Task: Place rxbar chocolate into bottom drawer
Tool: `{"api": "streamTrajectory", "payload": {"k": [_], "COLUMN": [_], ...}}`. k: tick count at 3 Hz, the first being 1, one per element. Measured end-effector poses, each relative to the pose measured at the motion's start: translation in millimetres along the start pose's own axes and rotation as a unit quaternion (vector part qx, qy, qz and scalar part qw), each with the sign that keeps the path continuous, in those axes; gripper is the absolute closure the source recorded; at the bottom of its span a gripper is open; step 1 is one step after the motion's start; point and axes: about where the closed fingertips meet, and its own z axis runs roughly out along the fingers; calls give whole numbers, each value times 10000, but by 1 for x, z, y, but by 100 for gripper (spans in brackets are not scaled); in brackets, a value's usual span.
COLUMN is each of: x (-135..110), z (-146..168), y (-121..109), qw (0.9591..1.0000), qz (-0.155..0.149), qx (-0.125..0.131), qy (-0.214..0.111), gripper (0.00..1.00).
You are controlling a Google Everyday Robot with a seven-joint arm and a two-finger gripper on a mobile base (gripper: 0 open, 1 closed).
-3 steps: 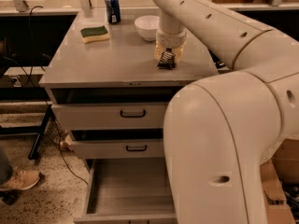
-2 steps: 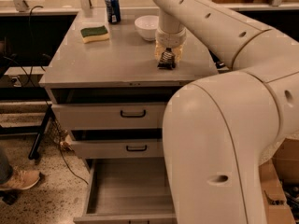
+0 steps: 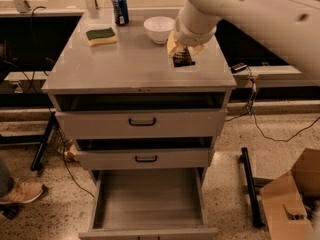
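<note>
Atop the cabinet point(image 3: 125, 66), the claw point(image 3: 183, 55) hangs over the dark rxbar chocolate point(image 3: 184, 62).

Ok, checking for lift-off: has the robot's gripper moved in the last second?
Yes. The gripper has risen over the grey metal cabinet top, beside the round white bowl.

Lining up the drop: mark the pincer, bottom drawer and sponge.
pincer point(image 3: 184, 58): camera view, its low end, over the cabinet top point(image 3: 130, 66) by the bowl point(image 3: 159, 28).
bottom drawer point(image 3: 148, 199): camera view, bare floor.
sponge point(image 3: 101, 34): camera view, green top.
</note>
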Motion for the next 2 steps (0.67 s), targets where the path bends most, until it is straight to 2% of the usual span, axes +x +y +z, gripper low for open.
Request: {"api": "streamTrajectory", "payload": {"k": [1, 2], "x": [32, 60], "z": [-37, -41], "y": [26, 60], "qw": [9949, 9822], "qz": [-574, -775], "qx": [-717, -1670], "qy": [-406, -371], "gripper": [100, 100]}}
